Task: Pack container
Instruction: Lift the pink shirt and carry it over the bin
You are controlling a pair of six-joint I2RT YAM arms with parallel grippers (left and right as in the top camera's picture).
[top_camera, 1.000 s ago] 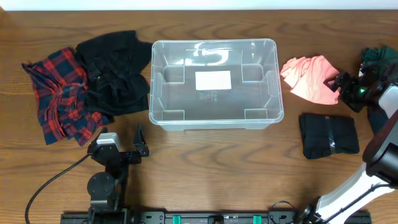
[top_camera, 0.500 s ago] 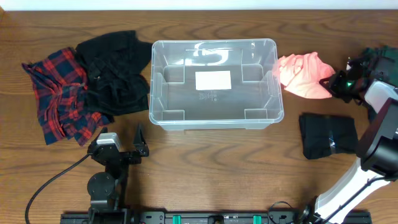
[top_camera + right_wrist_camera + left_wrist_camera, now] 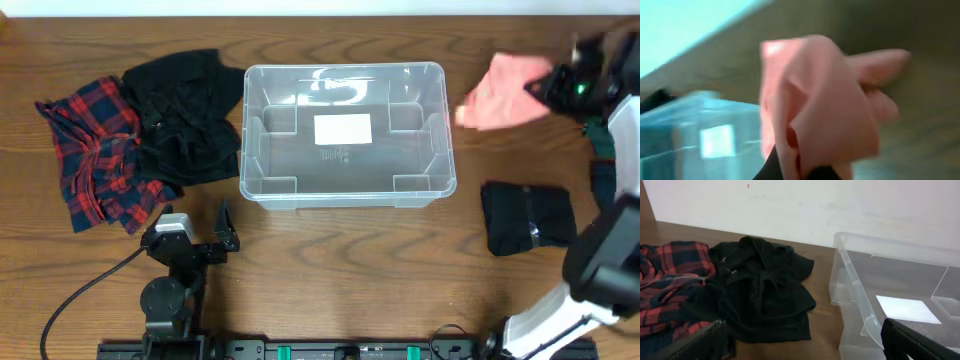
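Note:
The clear plastic container [image 3: 343, 132] stands empty in the middle of the table, a white label [image 3: 343, 129] on its bottom; its near corner shows as container [image 3: 875, 305] in the left wrist view. My right gripper [image 3: 545, 90] is shut on a pink garment [image 3: 505, 90], lifted off the table just right of the container. The pink garment [image 3: 825, 110] fills the middle of the right wrist view and hides most of the fingers. My left gripper [image 3: 228, 232] rests open near the front left, its fingertips [image 3: 910, 340] wide apart over bare wood.
A black garment [image 3: 185, 118] and a red plaid garment [image 3: 92, 150] lie left of the container. A folded black garment [image 3: 528, 217] lies at the front right. A dark green garment [image 3: 604, 135] sits by the right edge.
My right gripper closed on the pink garment and lifted it off the table, up and slightly toward the far side. The left arm has not moved.

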